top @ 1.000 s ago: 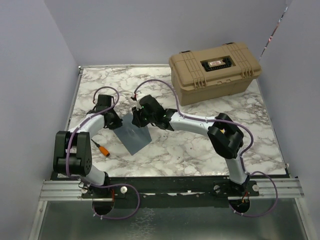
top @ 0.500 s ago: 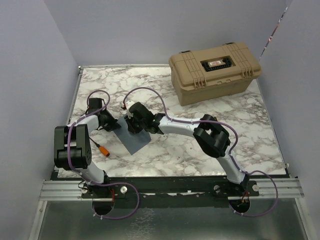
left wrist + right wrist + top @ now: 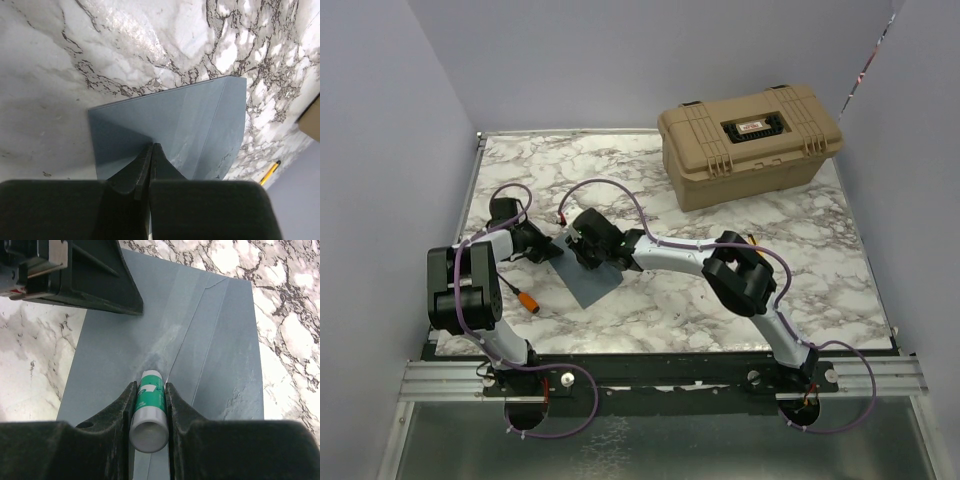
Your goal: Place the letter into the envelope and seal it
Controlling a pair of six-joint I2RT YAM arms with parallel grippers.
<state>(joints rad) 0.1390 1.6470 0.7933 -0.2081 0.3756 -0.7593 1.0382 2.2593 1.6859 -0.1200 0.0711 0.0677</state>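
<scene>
The blue-grey envelope [image 3: 592, 282] lies flat on the marble table. In the left wrist view my left gripper [image 3: 151, 146] is shut, its tips together and down on the envelope [image 3: 190, 115] near its left edge. My right gripper [image 3: 150, 386] is shut on a green-and-white glue stick [image 3: 150, 402]. The stick's tip touches the envelope [image 3: 220, 340] beside the flap's slanted edge, where a pale smear shows. From above, the two grippers [image 3: 552, 250] [image 3: 584, 246] sit close together at the envelope's far left corner. The letter is hidden.
A tan hard case [image 3: 750, 140] stands at the back right. An orange-tipped object [image 3: 527, 298] lies near the left arm's base. A yellow pencil-like object [image 3: 270, 172] lies past the envelope. The left gripper's body [image 3: 90, 280] shows close by in the right wrist view.
The left gripper closed and settled on the envelope's left side. The right gripper with the glue stick came down onto the envelope.
</scene>
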